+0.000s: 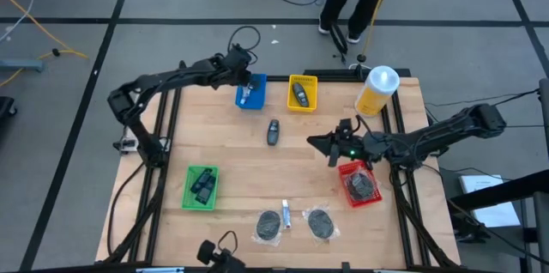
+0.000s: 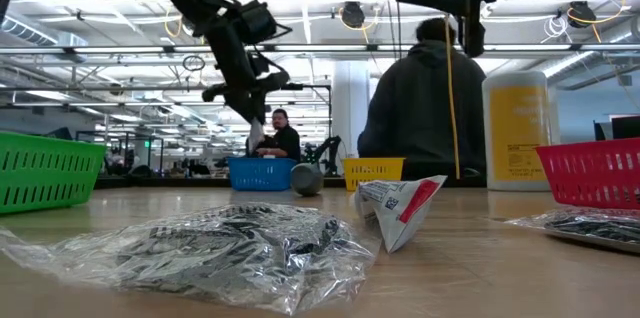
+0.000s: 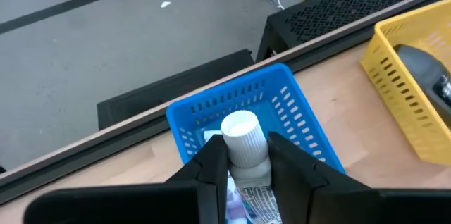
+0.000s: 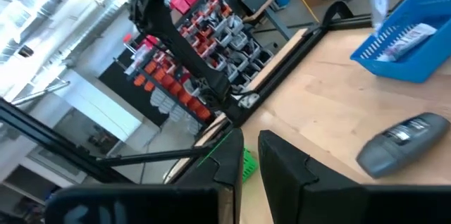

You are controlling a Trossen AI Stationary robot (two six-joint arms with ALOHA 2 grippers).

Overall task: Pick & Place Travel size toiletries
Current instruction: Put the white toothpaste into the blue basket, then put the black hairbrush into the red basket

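My left gripper hovers over the blue bin at the table's far side and is shut on a small white tube with a white cap. Another tube lies inside that blue bin. A third tube lies flat on the table near the near edge, and is the crumpled tube in the low view. My right gripper waits raised over the table's middle right, with a narrow gap between its fingers and nothing in it. My left gripper pinches the tube between its two fingers, on the body just behind the cap. The fingers come from above, slanting toward the far edge. The cap end sticks out past the fingertips. The tube is lifted clear above the blue bin.
A yellow bin holds a dark device, and a grey device lies mid-table. There are also a green bin, a red bin, a yellow bottle and two clear bags. A person stands beyond the far edge.
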